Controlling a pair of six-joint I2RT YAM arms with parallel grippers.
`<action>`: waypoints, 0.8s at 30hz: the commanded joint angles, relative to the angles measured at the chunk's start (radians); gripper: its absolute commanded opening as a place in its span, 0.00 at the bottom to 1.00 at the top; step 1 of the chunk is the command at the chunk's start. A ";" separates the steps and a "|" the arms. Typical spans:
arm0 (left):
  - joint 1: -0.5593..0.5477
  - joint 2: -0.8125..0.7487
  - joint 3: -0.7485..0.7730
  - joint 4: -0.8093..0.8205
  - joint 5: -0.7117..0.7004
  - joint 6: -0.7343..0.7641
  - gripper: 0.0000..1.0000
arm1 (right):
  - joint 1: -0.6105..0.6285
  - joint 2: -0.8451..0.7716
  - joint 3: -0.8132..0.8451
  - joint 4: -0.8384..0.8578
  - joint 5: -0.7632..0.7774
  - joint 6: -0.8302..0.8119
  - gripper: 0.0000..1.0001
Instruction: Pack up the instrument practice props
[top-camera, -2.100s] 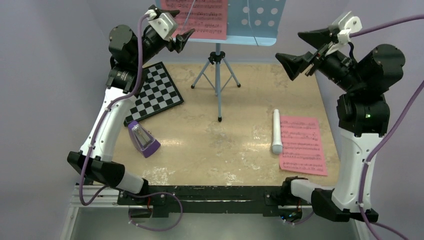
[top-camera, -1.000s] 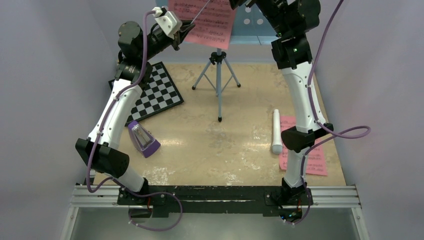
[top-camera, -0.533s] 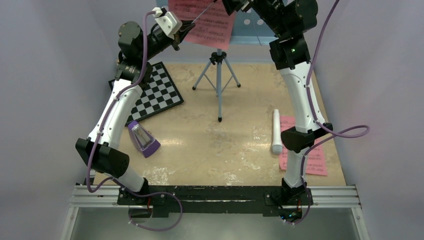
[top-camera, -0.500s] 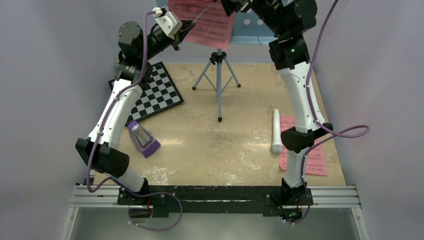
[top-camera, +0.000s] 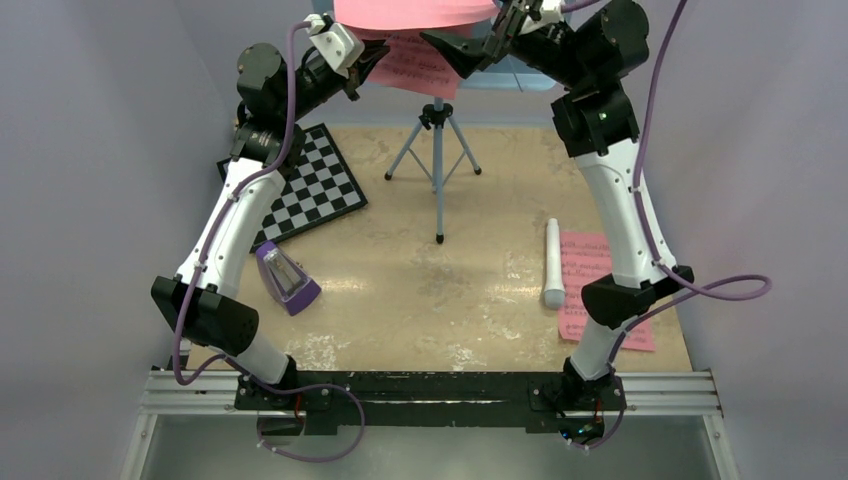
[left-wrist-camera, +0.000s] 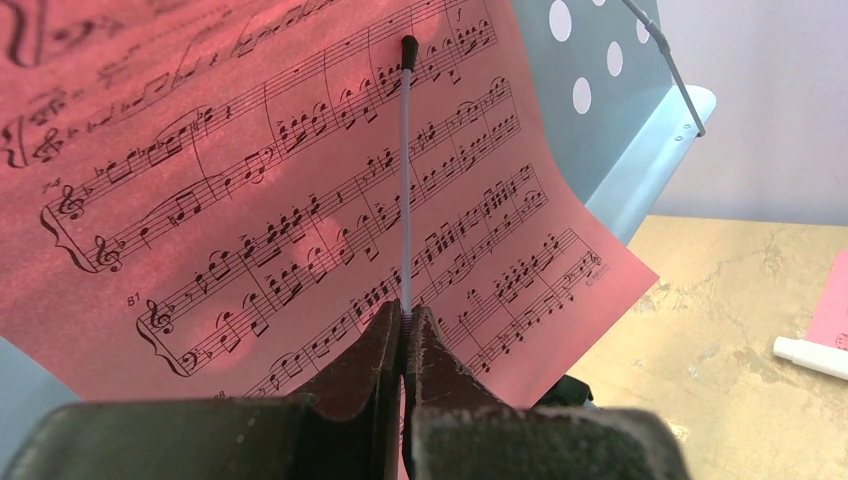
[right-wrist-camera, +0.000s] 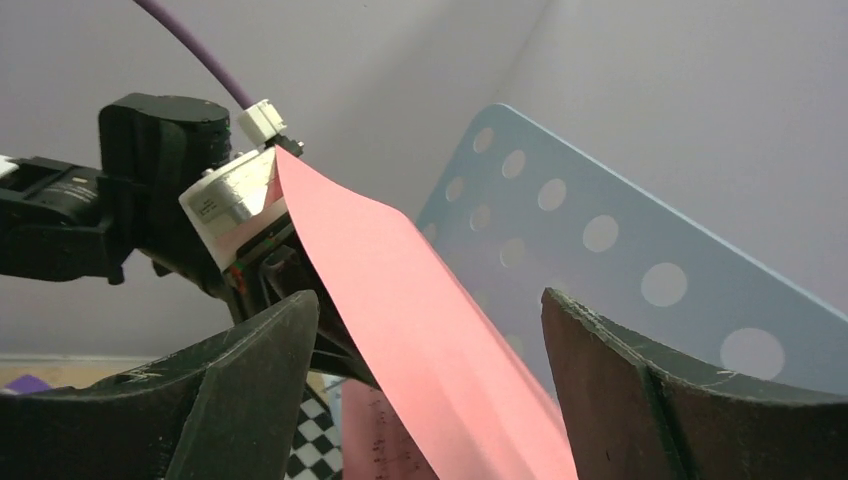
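Because the left gripper (left-wrist-camera: 403, 322) is clenched on the thin wire page-holder that crosses the pink sheet-music page (left-wrist-camera: 250, 200), a pull may tip the light-blue music stand (left-wrist-camera: 610, 130). The right gripper (right-wrist-camera: 425, 310) gapes wide around the page's curled top, before the stand; a pull against the wire could tear the paper.

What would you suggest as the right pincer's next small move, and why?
Probably close the right pincer on the pink sheet: the sheet's curled-over top lies between its open fingers, and the left pincer is shut on the thin wire that crosses the page.
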 joint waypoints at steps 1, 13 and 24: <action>-0.006 -0.016 -0.006 -0.008 0.024 -0.007 0.00 | 0.020 -0.068 -0.056 -0.018 0.051 -0.210 0.84; -0.006 -0.020 0.002 -0.017 0.015 0.001 0.00 | 0.066 -0.059 -0.062 -0.158 0.115 -0.695 0.59; -0.006 -0.017 0.003 -0.016 0.012 -0.006 0.00 | 0.088 -0.063 -0.107 -0.116 0.196 -0.915 0.00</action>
